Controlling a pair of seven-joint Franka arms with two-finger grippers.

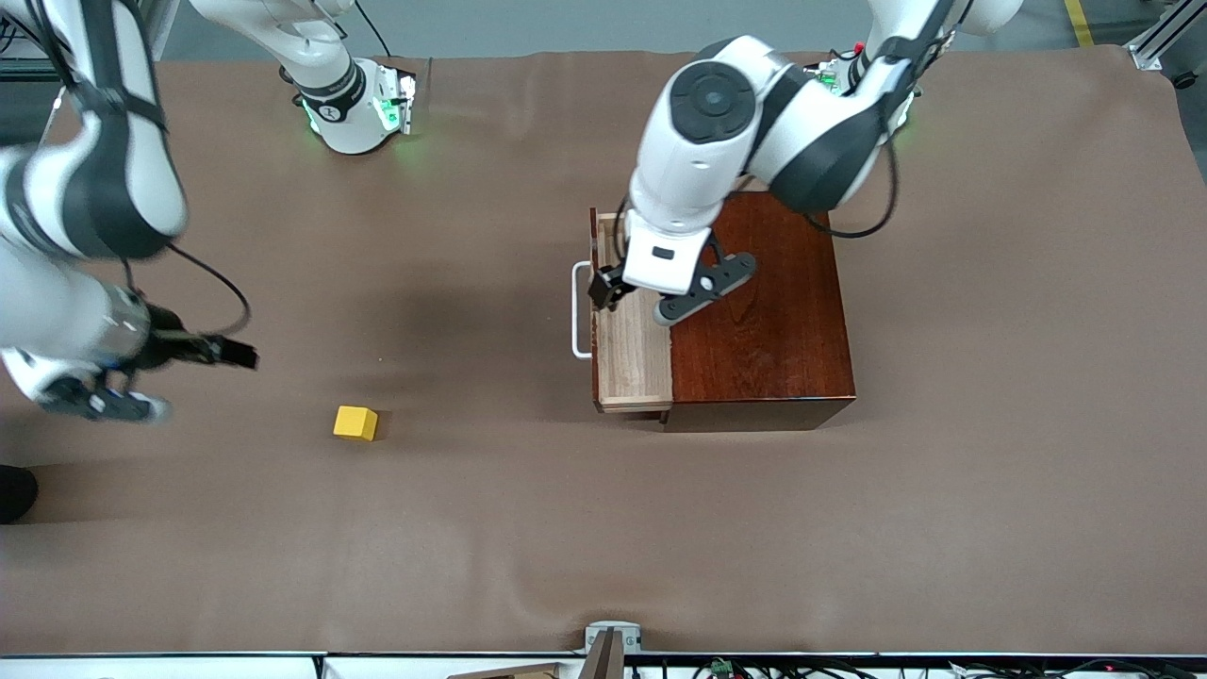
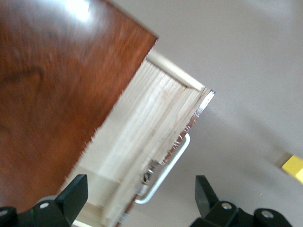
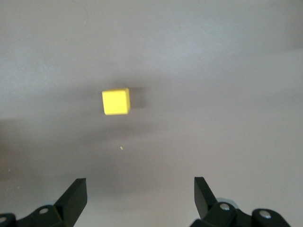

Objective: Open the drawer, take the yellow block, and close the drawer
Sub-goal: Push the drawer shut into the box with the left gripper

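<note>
Drawer (image 1: 630,354) of the dark reddish-brown wooden box (image 1: 762,311) stands pulled out toward the right arm's end of the table, its pale light-wood floor bare and its white bar handle (image 1: 579,311) leading. That bare floor fits with where the yellow block (image 1: 355,422) now sits: on the brown table cover (image 1: 566,528), well apart from the box, nearer the front camera and toward the right arm's end. The left gripper (image 1: 610,288) hangs over the open tray just beside the handle, its fingers (image 2: 75,194) spread wide with nothing between them, probably placed there so it can push the drawer home. The right gripper (image 1: 240,354) hovers over the table near the block, fingers (image 3: 75,191) also wide and empty. Closing the drawer looks like the remaining step.
</note>
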